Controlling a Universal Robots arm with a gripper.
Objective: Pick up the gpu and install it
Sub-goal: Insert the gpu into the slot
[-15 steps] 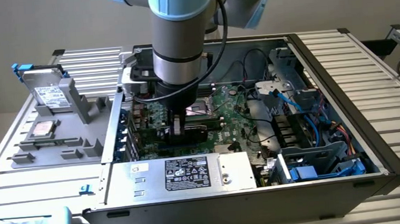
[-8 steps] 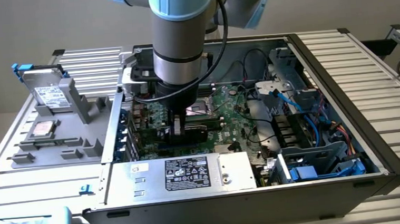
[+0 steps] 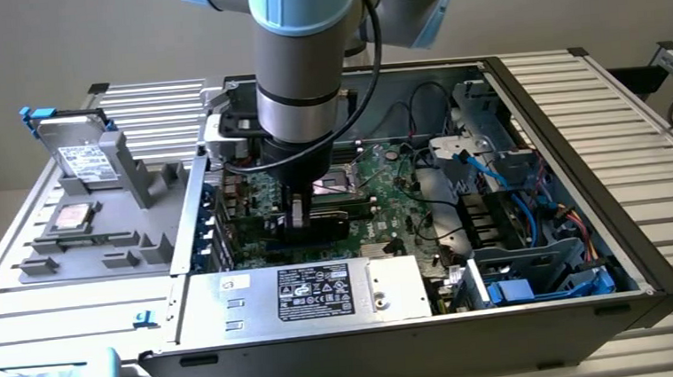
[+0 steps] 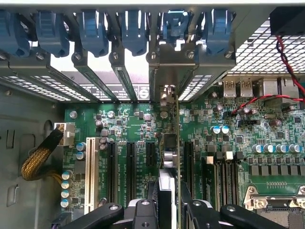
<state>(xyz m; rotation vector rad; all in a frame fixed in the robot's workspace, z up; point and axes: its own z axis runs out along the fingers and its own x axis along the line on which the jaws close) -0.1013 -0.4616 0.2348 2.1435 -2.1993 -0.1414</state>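
Note:
The gpu (image 4: pixel 168 157) stands on edge between my fingers, a thin green card seen edge-on. Its silvery end bracket (image 4: pixel 174 71) lies against the row of slot openings at the case's rear wall. My gripper (image 4: pixel 169 210) is shut on the gpu, with one finger (image 4: pixel 143 212) on each side. The card runs down along a black expansion slot of the green motherboard (image 4: pixel 128 119). In the exterior view the gripper (image 3: pixel 297 216) reaches down inside the open computer case (image 3: pixel 596 161), over the motherboard near the exterior view's left wall.
Blue slot clips (image 4: pixel 133 28) line the rear wall. Nearby are a yellow braided cable (image 4: pixel 38 160) and the processor socket (image 4: pixel 276 202). The power supply (image 3: pixel 308 293) sits against the rear wall, with a drive cage and blue cables (image 3: pixel 519 256) at the case front. A grey parts tray holds a hard drive (image 3: pixel 83 162).

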